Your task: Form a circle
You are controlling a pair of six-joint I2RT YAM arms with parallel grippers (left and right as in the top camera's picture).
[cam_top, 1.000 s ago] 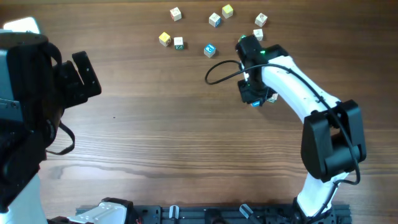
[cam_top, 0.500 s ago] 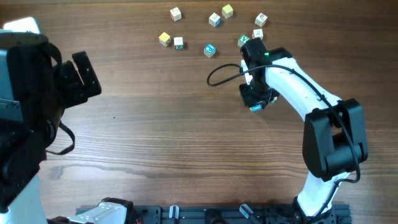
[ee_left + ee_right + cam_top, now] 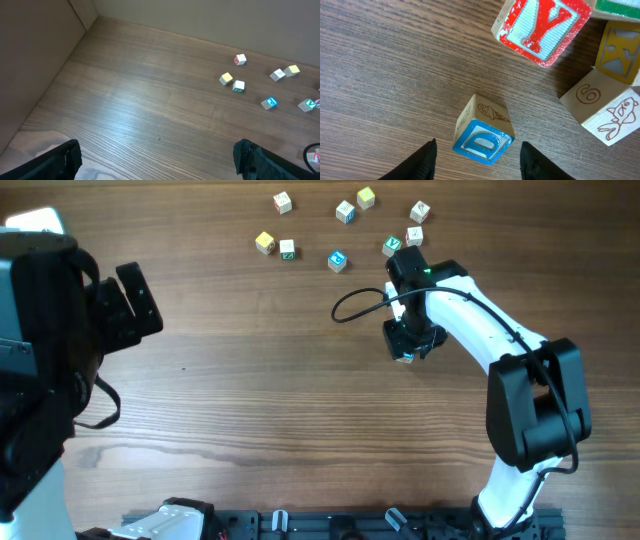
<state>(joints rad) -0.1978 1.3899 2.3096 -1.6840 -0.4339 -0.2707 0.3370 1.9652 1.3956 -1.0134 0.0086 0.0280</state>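
As seen from right wrist, found right gripper point(image 3: 479, 150) fingers parted partway, straddling small pale wooden cube with blue D face point(image 3: 482, 134), touching neither side; gripped nothing. Located partial circle of pale wooden letter cubes point(image 3: 594, 100) just beyond, D cube near but apart. Judged step: adding cube to ring. Next: nudge or regrip D snug into gap without knocking red Y cube point(image 3: 540, 25). Noted left gripper point(image 3: 161, 162) spread wide, empty, well apart. Saw open brown wooden table point(image 3: 250, 380) on near side; loose cubes point(image 3: 337, 261) scattered near far edge.
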